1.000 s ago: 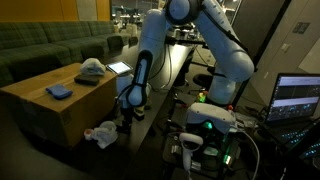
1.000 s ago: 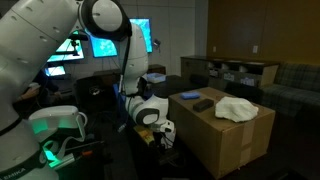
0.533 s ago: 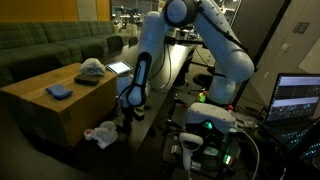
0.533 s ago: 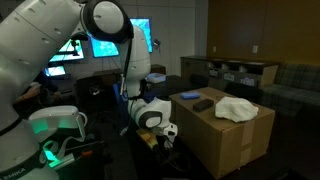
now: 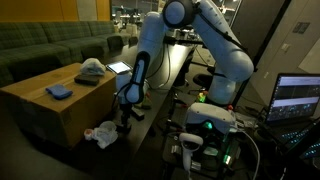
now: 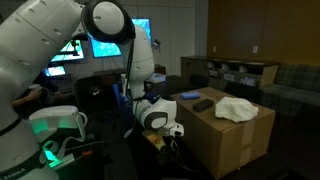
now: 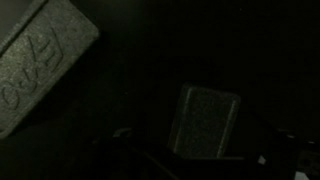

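Note:
My gripper (image 5: 125, 122) hangs low beside the front of a brown cardboard box (image 5: 45, 112), close to the table; it also shows in an exterior view (image 6: 172, 140) next to the box (image 6: 225, 140). A crumpled white cloth (image 5: 100, 133) lies on the table just beside the gripper, apart from it. The wrist view is almost black: only one dim dark block (image 7: 205, 122) and a grey slab with lettering (image 7: 35, 60) show. The dark block is seen between the fingers, which are apart, but how far they are open cannot be made out.
On the box top lie a blue cloth (image 5: 60, 92), a pale cloth (image 5: 92, 68) (image 6: 237, 108) and a flat dark item (image 6: 203, 104). A green sofa (image 5: 40, 45) stands behind. The robot base glows green (image 5: 208, 125); lit monitors (image 5: 300, 98) (image 6: 110, 42) are nearby.
The gripper has sunk a little lower and shifted slightly toward the box side. The cloths on the box and the table have not moved.

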Motion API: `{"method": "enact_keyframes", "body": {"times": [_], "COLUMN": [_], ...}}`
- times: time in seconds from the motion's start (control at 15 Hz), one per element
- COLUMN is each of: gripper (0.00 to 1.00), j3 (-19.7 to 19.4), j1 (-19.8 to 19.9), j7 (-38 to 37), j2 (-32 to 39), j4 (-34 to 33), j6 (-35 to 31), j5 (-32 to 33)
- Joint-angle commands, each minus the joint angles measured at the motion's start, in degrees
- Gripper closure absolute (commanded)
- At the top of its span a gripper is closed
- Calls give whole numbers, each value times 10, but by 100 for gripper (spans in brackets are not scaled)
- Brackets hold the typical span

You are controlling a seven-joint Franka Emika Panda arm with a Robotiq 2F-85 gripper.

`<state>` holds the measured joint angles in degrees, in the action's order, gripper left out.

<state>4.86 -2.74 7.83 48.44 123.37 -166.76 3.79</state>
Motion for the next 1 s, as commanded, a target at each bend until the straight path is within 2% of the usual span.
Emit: {"method": "enact_keyframes", "body": {"times": [0.0,0.33,0.93], "gripper": [0,0,0], "j3": [13,33,54], "j1": [23,53,71], "j7": [23,49,61], "j2": [18,43,69], "j4": [-26,-47,-65], "j6": [11,21,37], "j5": [8,5,1]}}
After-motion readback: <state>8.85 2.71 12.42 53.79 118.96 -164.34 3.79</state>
